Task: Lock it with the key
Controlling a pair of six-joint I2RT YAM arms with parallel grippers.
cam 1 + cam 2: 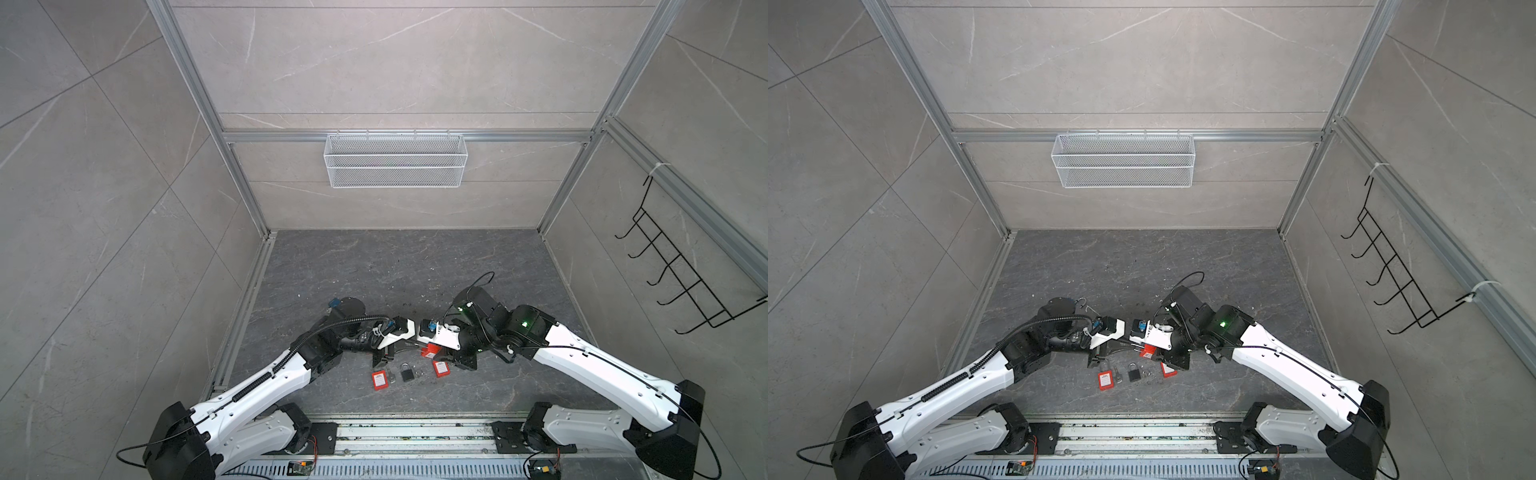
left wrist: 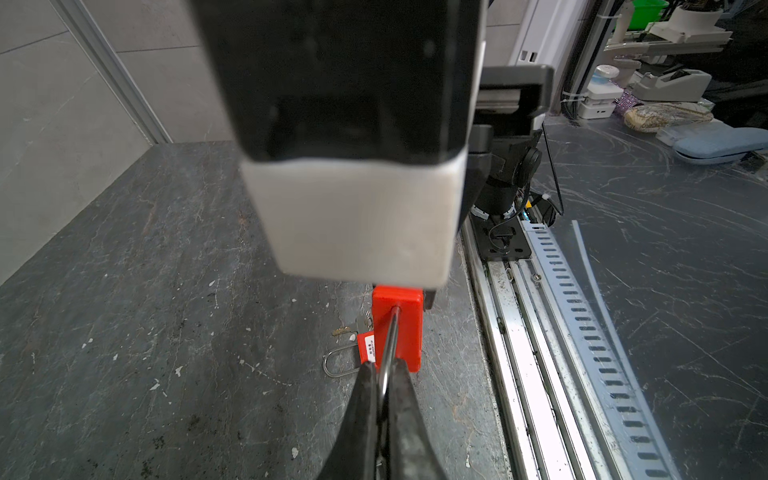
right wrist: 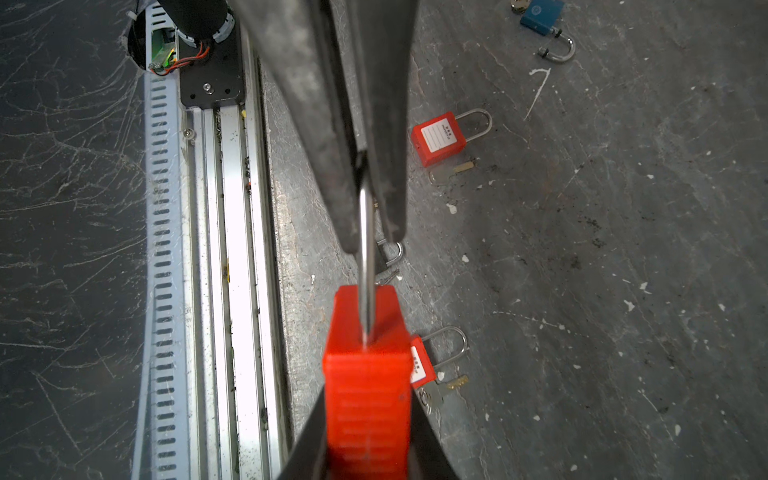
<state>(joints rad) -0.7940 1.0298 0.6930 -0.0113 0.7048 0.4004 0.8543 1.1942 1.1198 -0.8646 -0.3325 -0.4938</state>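
Observation:
A red padlock [image 3: 368,386] hangs above the table between both arms. My right gripper [image 3: 368,415] is shut on its red body, seen in both top views [image 1: 428,350] [image 1: 1145,352]. My left gripper [image 2: 384,374] is shut on the steel shackle [image 2: 390,336], which runs straight into the body [image 2: 399,320]. The left fingers [image 3: 332,124] pinch the shackle [image 3: 366,249] close to its bend. Neither gripper holds a key. One key [image 3: 451,171] lies on the table beside a red padlock [image 3: 440,139]; another key [image 3: 440,388] lies by a second red padlock [image 3: 422,365].
A black padlock [image 1: 407,372] lies between the two loose red padlocks [image 1: 379,380] [image 1: 440,368] near the table's front. A blue padlock [image 3: 540,14] with its shackle swung out lies farther back on the left. The slotted rail [image 3: 162,291] runs along the front edge.

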